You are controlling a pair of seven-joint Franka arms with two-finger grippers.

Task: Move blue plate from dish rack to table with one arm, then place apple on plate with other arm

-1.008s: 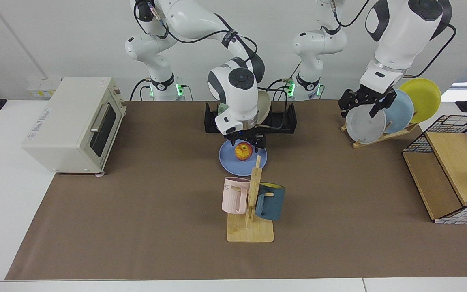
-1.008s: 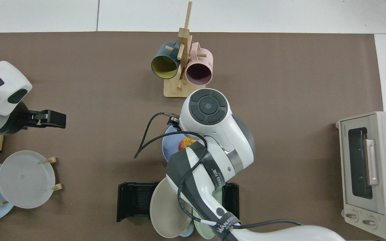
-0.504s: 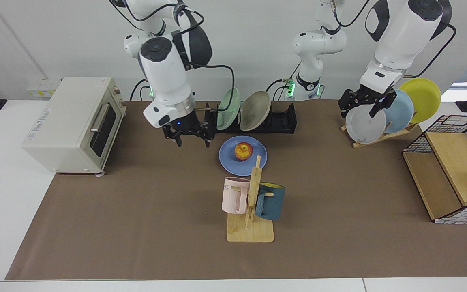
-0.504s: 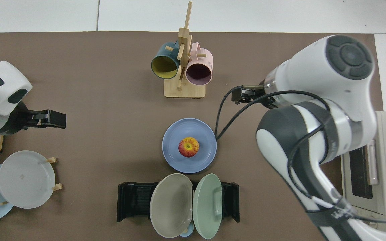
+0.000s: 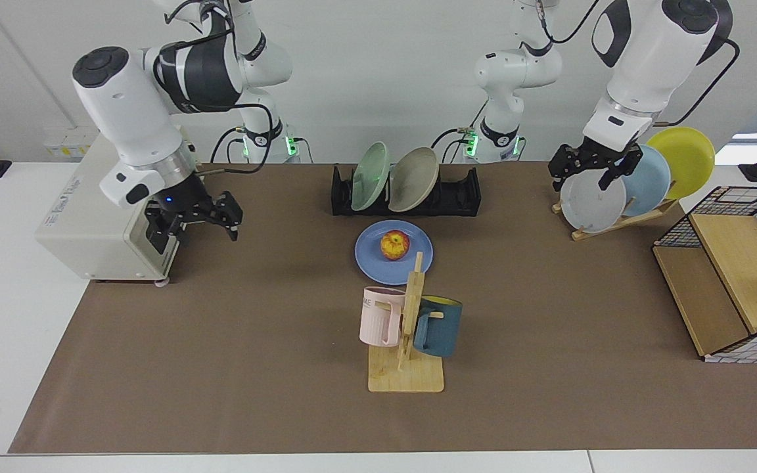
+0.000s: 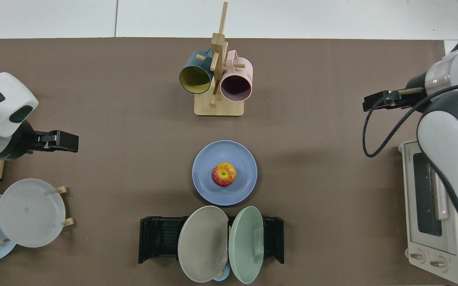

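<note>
Facing view: the blue plate (image 5: 393, 261) is lying flat on the brown mat of the table (image 5: 253, 341), just in front of the dish rack (image 5: 407, 192). The apple (image 5: 395, 244) is sitting on the plate, toward its rear half. The rack is holding a green plate (image 5: 370, 176) and a beige plate (image 5: 412, 179), both tilted. A mug stand (image 5: 407, 341) with a pink mug (image 5: 380, 316) and a dark blue mug (image 5: 438, 326) is standing just in front of the blue plate. The right gripper (image 5: 192, 221) is hanging beside the toaster oven (image 5: 112, 197), well apart from the plate, with its jaws spread and gripping nothing. The left gripper (image 5: 590, 167) is hovering in front of the grey plate (image 5: 590, 203) on the wooden stand (image 5: 621, 220), its jaws spread and empty.

Top view: the apple (image 6: 224, 174) is resting at the centre of the blue plate (image 6: 224, 172), between the mug stand (image 6: 218, 85) and the dish rack (image 6: 211, 239). The right gripper (image 6: 381, 100) is showing near the toaster oven (image 6: 437, 206); the state of its jaws cannot be told here. The left gripper (image 6: 60, 142) is positioned above the mat near the grey plate (image 6: 31, 212).
</note>
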